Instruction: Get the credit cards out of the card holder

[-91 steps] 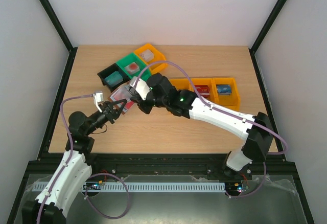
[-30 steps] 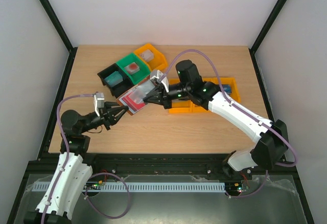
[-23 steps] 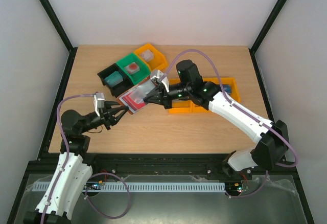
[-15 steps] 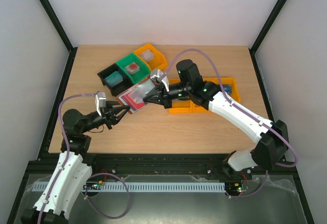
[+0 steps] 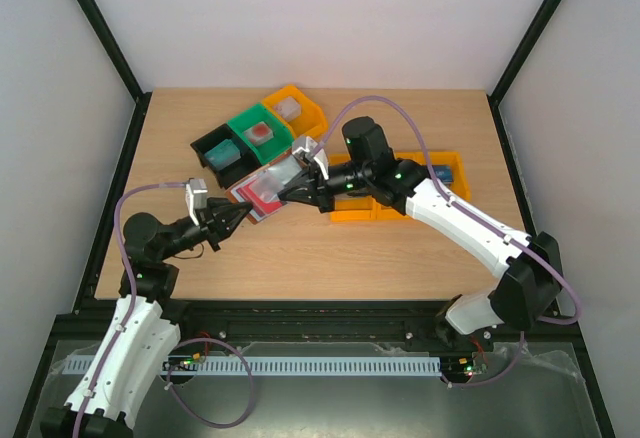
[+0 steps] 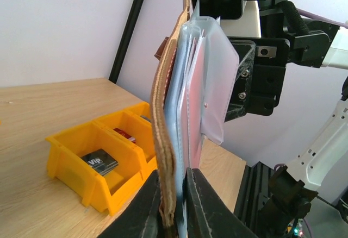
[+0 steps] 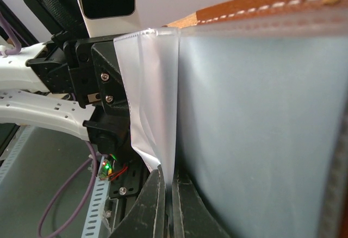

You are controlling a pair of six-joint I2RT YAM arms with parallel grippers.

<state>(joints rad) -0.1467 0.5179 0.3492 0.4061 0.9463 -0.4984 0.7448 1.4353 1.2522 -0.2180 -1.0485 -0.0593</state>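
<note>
The card holder (image 5: 262,190), brown leather with a pale blue-grey inside, hangs open in the air between both grippers, left of the table's middle. A red credit card (image 5: 263,198) shows inside its clear sleeves. My left gripper (image 5: 235,215) is closing on the holder's lower edge, on leather and lining (image 6: 166,113), jaws at the bottom of the left wrist view (image 6: 175,205). The card looks pink through the sleeve (image 6: 194,102). My right gripper (image 5: 292,190) is shut on one clear plastic sleeve (image 7: 155,96), jaws at the bottom of its view (image 7: 168,194). The lining (image 7: 261,140) fills the right side.
A row of yellow bins (image 5: 445,208) lies under the right arm, holding a red and a blue card. Black (image 5: 207,150), green (image 5: 247,118) and yellow (image 5: 310,108) bins stand at the back. The left wrist view shows a yellow bin (image 6: 70,173) with a black VIP card (image 6: 99,162).
My left gripper, slightly open at the holder's lower edge a second ago, has barely moved and is closing on it. The right gripper has kept its hold, barely moving.
</note>
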